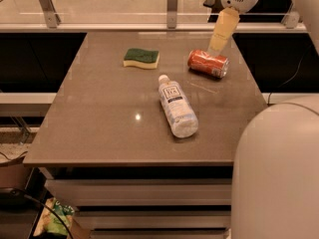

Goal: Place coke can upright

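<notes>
Coke can [208, 63] lying on its side at the far right of the desk [94, 113] — red body, silver ends, white lettering, long axis running roughly left-right. End effector [217, 45] hanging just above its far side; spread or pressed together, cannot tell from this angle. Judging the can light, thin-walled, slick and prone to rolling — gripping gently across the mid-body is looking safest. Clear bottle [177, 106] lying nearer, sponge [141, 58] sitting further left.

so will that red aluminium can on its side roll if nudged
Probably: the red aluminium can lies on its curved side on the smooth table, so it likely rolls. The gripper is above it; thin walls may dent.
</notes>
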Robot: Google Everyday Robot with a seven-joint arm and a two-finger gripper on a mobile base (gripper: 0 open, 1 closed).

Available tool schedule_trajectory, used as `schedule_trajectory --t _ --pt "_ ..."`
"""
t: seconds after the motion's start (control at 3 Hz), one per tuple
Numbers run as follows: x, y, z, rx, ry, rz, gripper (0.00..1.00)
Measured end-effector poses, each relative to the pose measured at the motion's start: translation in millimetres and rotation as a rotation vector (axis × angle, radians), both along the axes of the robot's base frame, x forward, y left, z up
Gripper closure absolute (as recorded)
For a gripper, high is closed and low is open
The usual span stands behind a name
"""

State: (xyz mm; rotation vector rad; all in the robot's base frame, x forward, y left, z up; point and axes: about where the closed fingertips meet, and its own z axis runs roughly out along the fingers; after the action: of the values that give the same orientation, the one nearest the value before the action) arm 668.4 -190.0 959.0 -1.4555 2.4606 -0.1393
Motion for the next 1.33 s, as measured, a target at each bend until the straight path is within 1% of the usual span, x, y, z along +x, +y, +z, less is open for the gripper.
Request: schedule_trajectory --t 0.33,0.67,1.0,1.33 --pt "12.9 4.7 -13.3 0.004 0.012 0.002 0.00" --pt "20.6 8.9 -29.1 0.016 0.036 0.005 0.00" --pt "24.6 11.9 -42.3 0.027 0.058 0.007 0.00" --pt "26.8 15.4 -60.0 0.024 0.093 -0.003 0.00"
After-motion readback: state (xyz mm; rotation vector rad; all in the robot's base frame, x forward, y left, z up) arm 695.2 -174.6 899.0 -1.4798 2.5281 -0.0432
